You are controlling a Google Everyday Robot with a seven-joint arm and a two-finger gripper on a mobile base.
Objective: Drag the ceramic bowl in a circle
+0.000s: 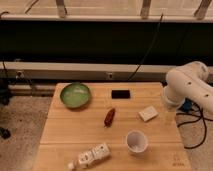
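The ceramic bowl (75, 95) is a round, shallow green bowl with a paler inside, sitting upright at the far left corner of the wooden table (65, 135). My white arm (189, 86) comes in from the right. Its gripper (169, 115) hangs downward over the table's right edge, far to the right of the bowl. The gripper is open and nothing is in it.
A flat black object (120, 94) lies at the far middle, and a reddish-brown item (109, 117) at the centre. A white block (148, 113) is just left of the gripper. A white cup (136, 142) and a lying white bottle (91, 156) are near the front edge.
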